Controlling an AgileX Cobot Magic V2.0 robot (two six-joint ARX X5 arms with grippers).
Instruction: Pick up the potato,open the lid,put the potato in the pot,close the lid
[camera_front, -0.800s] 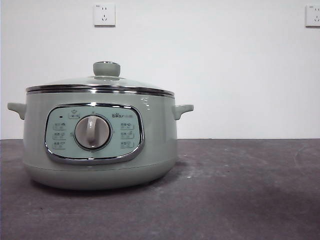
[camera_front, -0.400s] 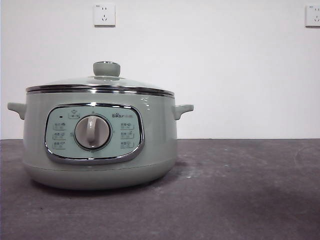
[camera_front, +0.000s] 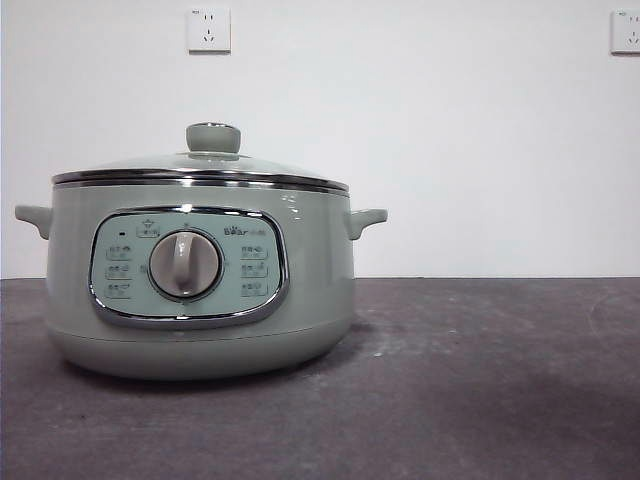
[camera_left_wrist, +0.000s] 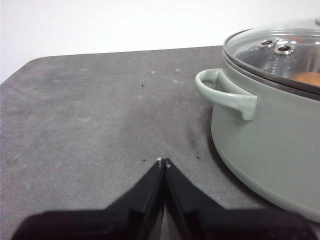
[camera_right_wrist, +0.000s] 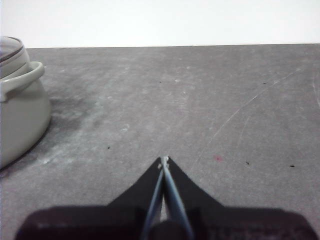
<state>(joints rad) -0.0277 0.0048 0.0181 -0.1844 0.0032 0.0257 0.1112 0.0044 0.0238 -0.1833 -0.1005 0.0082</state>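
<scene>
The sage-green pot (camera_front: 200, 290) stands on the table at the left of the front view, its grey dial facing the camera. The glass lid (camera_front: 200, 165) with its green knob (camera_front: 213, 137) sits shut on the pot. The potato (camera_left_wrist: 307, 78) shows as an orange patch through the lid glass (camera_left_wrist: 280, 55), inside the pot (camera_left_wrist: 265, 140). My left gripper (camera_left_wrist: 163, 162) is shut and empty, low over the table beside the pot's handle (camera_left_wrist: 225, 92). My right gripper (camera_right_wrist: 164, 160) is shut and empty, on the pot's other side (camera_right_wrist: 20, 110).
The dark grey table (camera_front: 480, 380) stretches to the right of the pot. Two wall sockets (camera_front: 208, 29) hang on the white wall behind. Neither arm shows in the front view.
</scene>
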